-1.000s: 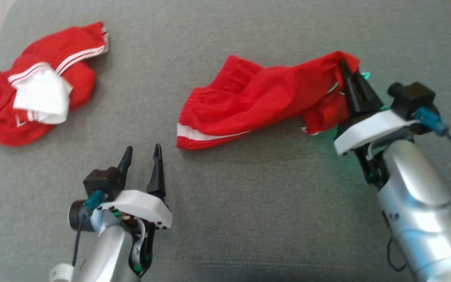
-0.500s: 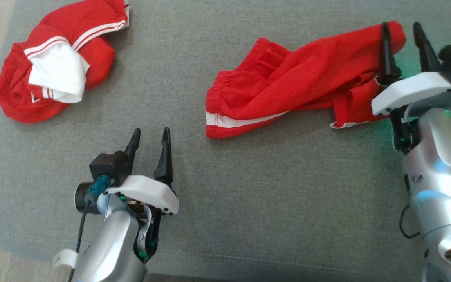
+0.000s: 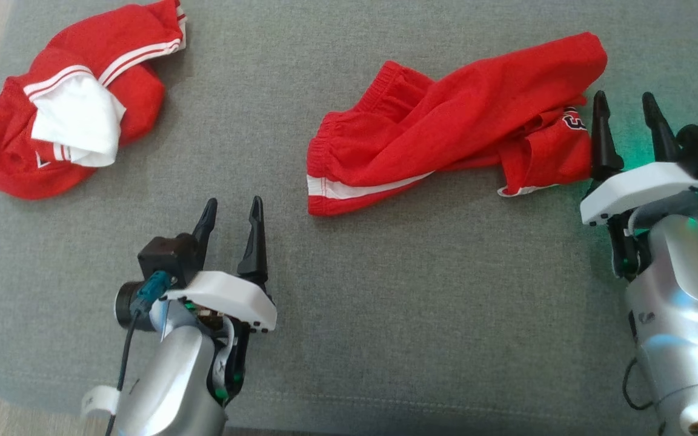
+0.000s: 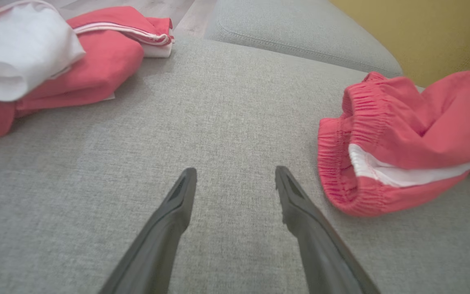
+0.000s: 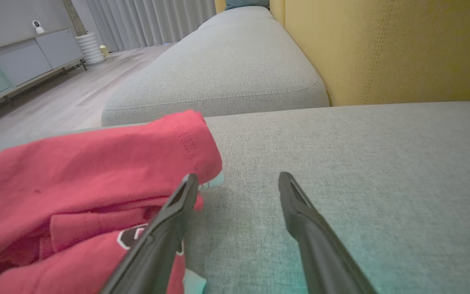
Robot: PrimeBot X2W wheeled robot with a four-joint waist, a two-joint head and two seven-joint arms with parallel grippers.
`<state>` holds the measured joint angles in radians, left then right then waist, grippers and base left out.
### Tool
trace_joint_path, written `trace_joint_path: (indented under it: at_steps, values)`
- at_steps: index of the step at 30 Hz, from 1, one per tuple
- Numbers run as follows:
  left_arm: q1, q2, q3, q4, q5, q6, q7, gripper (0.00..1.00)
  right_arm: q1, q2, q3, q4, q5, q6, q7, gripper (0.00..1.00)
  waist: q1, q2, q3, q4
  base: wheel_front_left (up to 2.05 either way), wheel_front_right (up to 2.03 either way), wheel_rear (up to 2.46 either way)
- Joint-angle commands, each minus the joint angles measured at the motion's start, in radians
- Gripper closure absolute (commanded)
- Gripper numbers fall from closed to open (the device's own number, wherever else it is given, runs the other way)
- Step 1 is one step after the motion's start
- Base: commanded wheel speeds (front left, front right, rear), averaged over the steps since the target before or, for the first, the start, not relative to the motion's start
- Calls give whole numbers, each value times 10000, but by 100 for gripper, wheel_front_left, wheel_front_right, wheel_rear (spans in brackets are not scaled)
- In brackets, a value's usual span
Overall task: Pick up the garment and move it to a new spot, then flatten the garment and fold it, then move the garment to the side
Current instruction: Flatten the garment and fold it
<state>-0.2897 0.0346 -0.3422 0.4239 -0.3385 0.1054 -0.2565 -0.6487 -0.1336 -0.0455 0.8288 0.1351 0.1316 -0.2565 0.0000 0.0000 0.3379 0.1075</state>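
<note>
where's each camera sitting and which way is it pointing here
Head view: on the head, looking down at the grey sofa cushion, red shorts and a pile of red and white clothes; both arms show, left gripper and right gripper open.
Left wrist view: low over the cushion, facing along its own fingers between the shorts and the pile.
Right wrist view: low beside the shorts, facing along the sofa past a yellow backrest; own fingers show.
Shared: both wrist views catch the shorts.
</note>
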Motion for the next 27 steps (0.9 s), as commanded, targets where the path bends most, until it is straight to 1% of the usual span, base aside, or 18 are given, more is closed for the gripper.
trace_joint_path:
  at_steps: [1,7,16,21,27]
  values:
    - [-122,156,312,-312,26,-21,-53,0,-101,8,210,-236,-94,-9,-53,0,0,0,14,13,0,0,0]
    - [-143,156,304,-295,37,-49,-53,0,-250,-58,201,-69,-227,-9,-53,0,0,0,143,101,0,0,0]
    - [-218,156,311,-301,53,-89,-53,0,-1056,-319,376,477,-933,-9,-53,0,0,0,406,349,0,0,0]
    - [-234,156,234,-337,3,-77,-53,0,-1339,-430,660,728,-1302,-9,-53,0,0,0,492,485,0,0,0]
    - [-268,156,148,-343,-63,-75,-53,0,-1607,-432,819,1219,-1296,-9,-53,0,0,0,600,608,0,0,0]
